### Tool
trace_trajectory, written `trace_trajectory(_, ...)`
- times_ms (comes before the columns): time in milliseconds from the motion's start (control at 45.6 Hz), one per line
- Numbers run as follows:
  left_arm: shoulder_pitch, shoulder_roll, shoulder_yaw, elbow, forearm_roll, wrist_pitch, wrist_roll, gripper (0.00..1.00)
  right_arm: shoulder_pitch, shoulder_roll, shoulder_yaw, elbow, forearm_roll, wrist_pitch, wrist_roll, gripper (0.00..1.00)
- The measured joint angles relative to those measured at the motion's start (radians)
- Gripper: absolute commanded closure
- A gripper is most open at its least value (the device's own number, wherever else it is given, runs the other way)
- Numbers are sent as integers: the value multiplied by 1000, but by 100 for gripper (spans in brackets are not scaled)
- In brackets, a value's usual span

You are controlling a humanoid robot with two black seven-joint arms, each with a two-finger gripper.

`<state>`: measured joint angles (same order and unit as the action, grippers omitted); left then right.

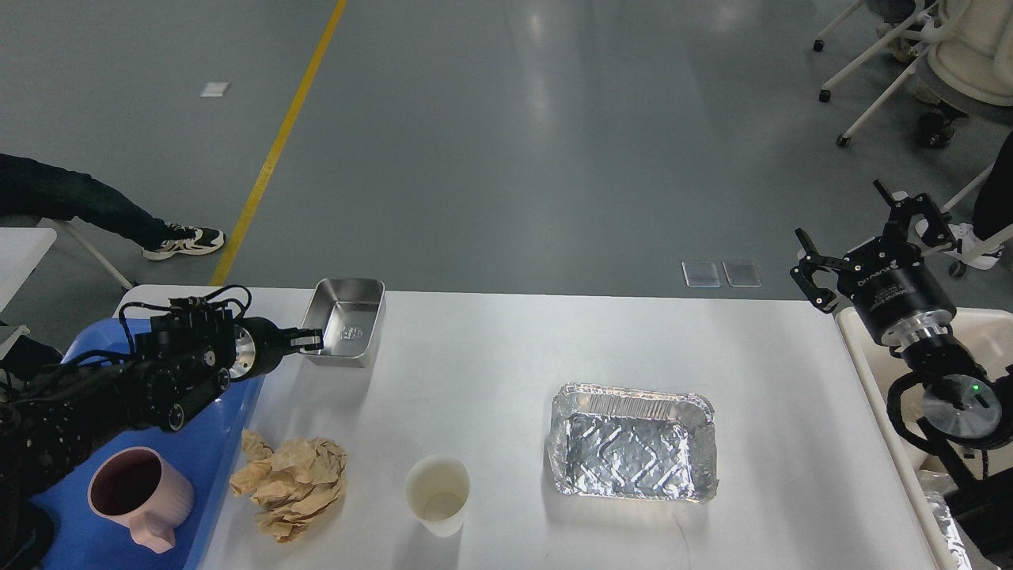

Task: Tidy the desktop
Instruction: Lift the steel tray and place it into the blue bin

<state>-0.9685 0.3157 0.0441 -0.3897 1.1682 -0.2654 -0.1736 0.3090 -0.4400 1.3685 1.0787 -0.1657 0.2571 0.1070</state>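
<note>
The left tool (310, 342) grips the near-left rim of the steel tray (347, 321) at the worktop's (491, 380) far-left edge. The thin pinch could slip, tilting the tray. The right tool (859, 249) hovers open right of the worktop.

Both arms are black. The left arm (119, 388) carries looped black cables, small screws and a silver wrist ring. The right arm (910, 309) shows white lettering, a silver collar and a green light.
</note>
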Motion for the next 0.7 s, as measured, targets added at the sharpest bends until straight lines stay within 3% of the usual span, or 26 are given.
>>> trace_trajectory(241, -214, 168, 5, -7, -48, -190, -3, 100, 2, -3, -3, 3, 0, -1, -1, 0)
trace_trajectory(439, -268, 312, 8, -41, -44, -266, -6, 100, 1, -6, -3, 4, 0, -2, -1, 0)
trace_trajectory(549, -270, 446, 9, -161, -42, -275, -7, 100, 1, -3, -4, 4, 0, -3, -1, 0)
trace_trajectory(702, -246, 698, 9, -450, -40, -238, -1, 100, 1, 2, -10, 4, 0, -3, -1, 0)
